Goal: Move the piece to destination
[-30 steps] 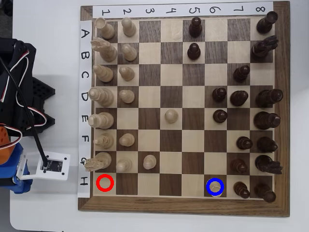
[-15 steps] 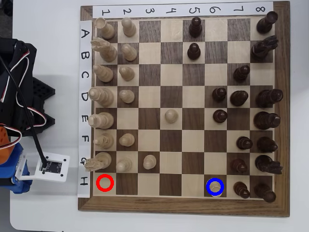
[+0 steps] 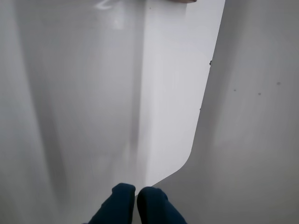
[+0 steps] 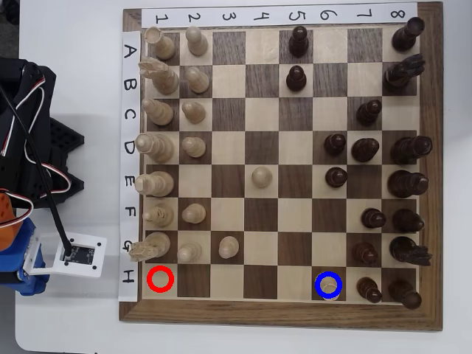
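In the overhead view the piece [image 4: 330, 286], small, pale cream and round-topped, stands inside the blue ring on the destination [image 4: 317, 271], a dark square in row H, column 6. My arm [image 4: 18, 254] is folded off the board's left side, far from the piece. The wrist view shows my gripper [image 3: 136, 201] at the bottom edge, its two dark blue fingertips [image 3: 120, 198] pressed together with nothing between them, over bare white table. Only a sliver of the board and nothing of the piece shows in the wrist view.
A red ring [image 4: 160, 279] marks the square at H1. Light pieces [image 4: 158, 147] crowd columns 1 and 2, dark pieces [image 4: 404, 183] columns 6 to 8. A dark pawn [image 4: 368, 289] stands right beside the destination. Black cables and the arm base [image 4: 33, 133] lie left of the board.
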